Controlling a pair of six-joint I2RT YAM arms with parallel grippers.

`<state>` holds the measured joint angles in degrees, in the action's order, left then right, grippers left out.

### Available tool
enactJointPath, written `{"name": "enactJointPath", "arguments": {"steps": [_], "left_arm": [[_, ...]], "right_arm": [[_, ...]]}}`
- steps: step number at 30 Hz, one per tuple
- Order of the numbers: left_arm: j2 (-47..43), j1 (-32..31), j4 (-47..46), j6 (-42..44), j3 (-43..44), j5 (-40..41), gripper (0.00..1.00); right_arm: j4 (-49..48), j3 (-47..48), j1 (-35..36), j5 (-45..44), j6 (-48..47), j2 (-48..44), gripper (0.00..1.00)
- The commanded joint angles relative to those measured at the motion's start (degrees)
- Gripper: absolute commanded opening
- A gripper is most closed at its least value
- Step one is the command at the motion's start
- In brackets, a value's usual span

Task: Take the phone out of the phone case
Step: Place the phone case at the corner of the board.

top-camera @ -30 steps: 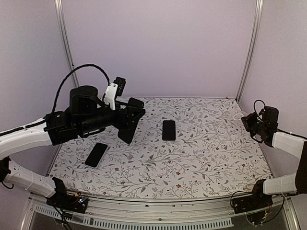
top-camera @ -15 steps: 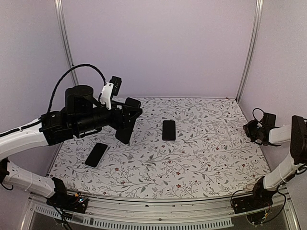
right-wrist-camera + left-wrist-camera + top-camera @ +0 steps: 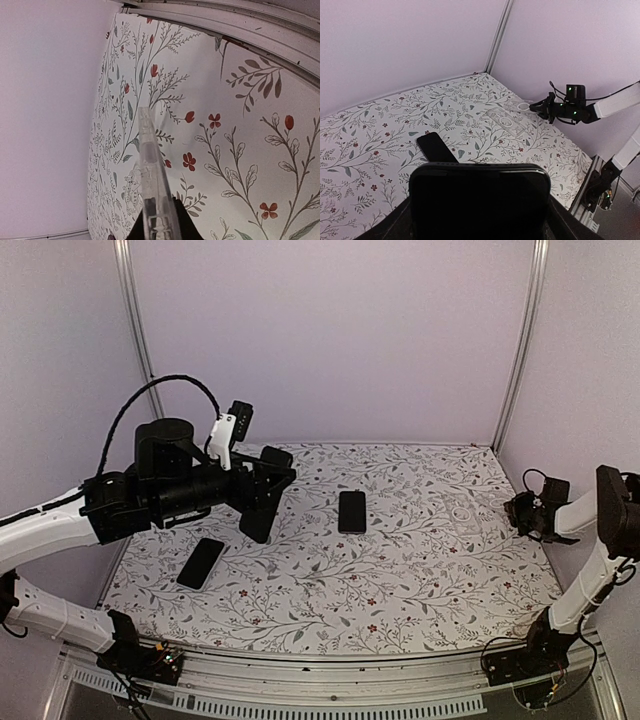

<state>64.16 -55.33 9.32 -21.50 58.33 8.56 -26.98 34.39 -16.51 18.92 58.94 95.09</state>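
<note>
The left gripper [image 3: 262, 508], centre-left, pinches the black phone [image 3: 480, 200]. The right gripper [image 3: 518, 510], now lowered toward the table [image 3: 420, 570] at the right edge, clamps the clear phone case [image 3: 150, 175]. Separation appears complete.

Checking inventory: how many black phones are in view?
3: left phone and middle phone lie on the mat; third phone is in the left end effector. More may be hidden.

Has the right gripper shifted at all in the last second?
Yes. In the top view the right gripper, gripping the phone case, has dropped lower, farther below the right corner post's foot.
</note>
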Motion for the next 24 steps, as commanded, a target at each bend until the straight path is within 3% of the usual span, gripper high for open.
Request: {"name": "enactJointPath", "arguments": {"steps": [1, 3, 9, 14, 24], "left_arm": [[-0.75, 0.62, -2.18, -0.76, 1.35, -0.98, 0.35], [-0.39, 0.66, -2.27, -0.85, 1.35, -1.22, 0.35], [0.15, 0.65, -3.10, -0.93, 1.02, -1.35, 0.35], [0.73, 0.66, -4.12, -0.94, 0.83, -1.84, 0.35], [3.61, 0.91, -5.74, -3.38, 0.96, -1.87, 0.35]], "right_arm": [[-4.28, -1.43, -0.11, 1.04, 1.82, 0.90, 0.20], [-4.19, -1.92, -0.15, 1.82, 2.22, 0.93, 0.24], [-1.33, -5.06, -0.10, 0.77, 1.67, -3.30, 0.55], [5.41, -6.25, -0.15, -1.56, -1.93, -8.27, 0.73], [19.48, -6.58, -0.13, -5.58, -10.64, -15.13, 0.92]]}}
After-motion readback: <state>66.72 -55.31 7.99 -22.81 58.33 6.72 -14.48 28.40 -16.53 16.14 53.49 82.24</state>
